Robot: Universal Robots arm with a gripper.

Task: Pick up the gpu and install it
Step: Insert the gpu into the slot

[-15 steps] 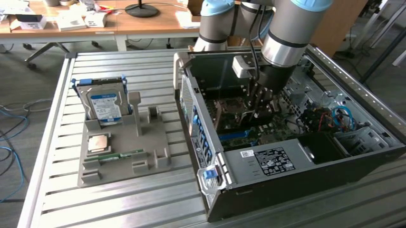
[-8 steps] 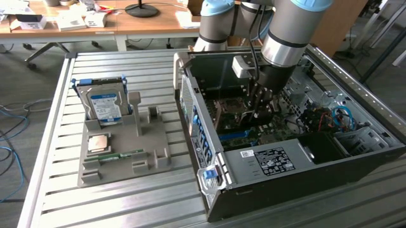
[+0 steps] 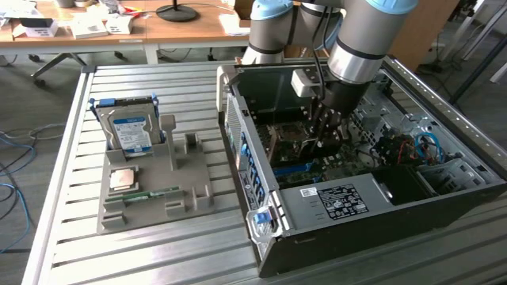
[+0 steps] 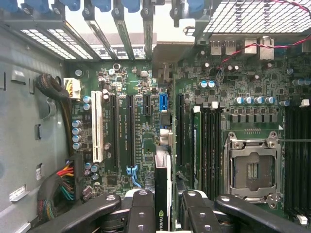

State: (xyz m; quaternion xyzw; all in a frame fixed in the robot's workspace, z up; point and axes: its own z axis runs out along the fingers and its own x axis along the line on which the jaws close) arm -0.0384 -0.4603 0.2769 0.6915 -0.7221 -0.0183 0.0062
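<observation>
Slatted metal table (image 3: pixel 158 249), open PC case (image 3: pixel 341 202); arm (image 3: pixel 360 41) vertical inside; jaws pinching gpu (image 4: pixel 163 187) over mobo (image 4: pixel 131 87).

Place: robotics lab or workshop
Bench: slatted aluminium worktable (image 3: pixel 158 255) carrying an opened black desktop computer case (image 3: pixel 357 246)
Background: cluttered wooden desks (image 3: pixel 190 29)
Floor: loose blue cables (image 3: pixel 9 148)

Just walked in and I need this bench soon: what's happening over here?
A Universal Robots arm reaches into the open black computer case on the slatted metal table. Its tool grips a thin flat graphics card edge-on over the green motherboard; whether it is seated I cannot tell. A silver hard drive with a blue label stands in the grey holder beside the case.
</observation>
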